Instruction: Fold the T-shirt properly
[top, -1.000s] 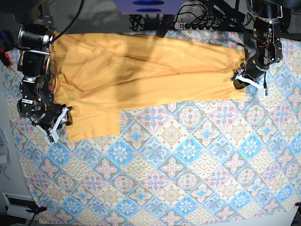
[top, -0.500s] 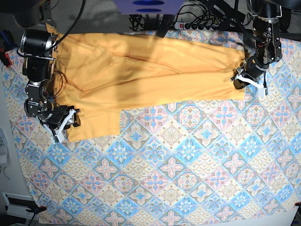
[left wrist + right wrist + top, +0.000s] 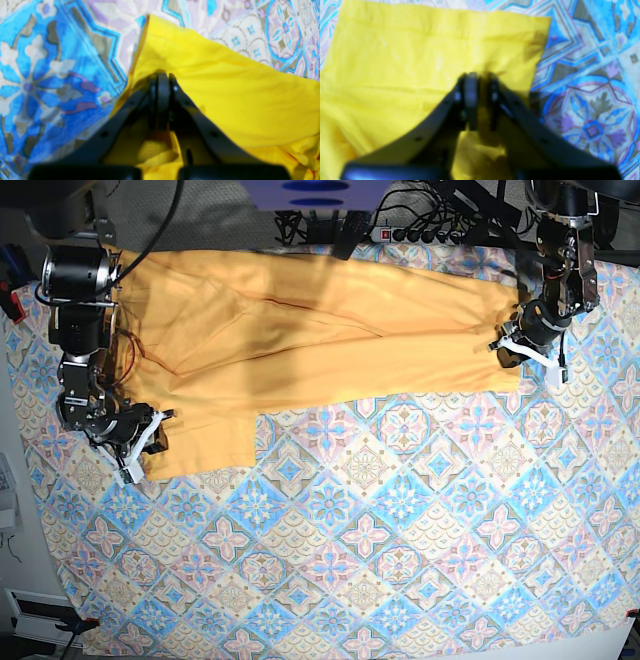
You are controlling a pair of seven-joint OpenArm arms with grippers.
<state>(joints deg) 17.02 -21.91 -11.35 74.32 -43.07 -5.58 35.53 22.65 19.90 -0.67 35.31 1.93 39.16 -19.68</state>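
The mustard T-shirt (image 3: 320, 330) lies spread across the far half of the table, with one sleeve hanging toward the front at the left. In the base view my left gripper (image 3: 518, 356) is at the shirt's right edge. The left wrist view shows that gripper (image 3: 162, 77) shut, with T-shirt (image 3: 237, 100) fabric bunched under its fingers. My right gripper (image 3: 143, 442) sits on the shirt's lower left corner. In the right wrist view that gripper (image 3: 481, 80) has its fingers drawn close, with a fold of the T-shirt (image 3: 407, 62) between them.
A blue-pink patterned tablecloth (image 3: 380, 530) covers the whole table. A power strip (image 3: 420, 235) and cables lie along the back edge. Both arm bases stand at the far corners.
My right gripper has slid a little rightward onto the shirt's corner and closed its fingers on the fabric. The left gripper has barely moved and stays shut.
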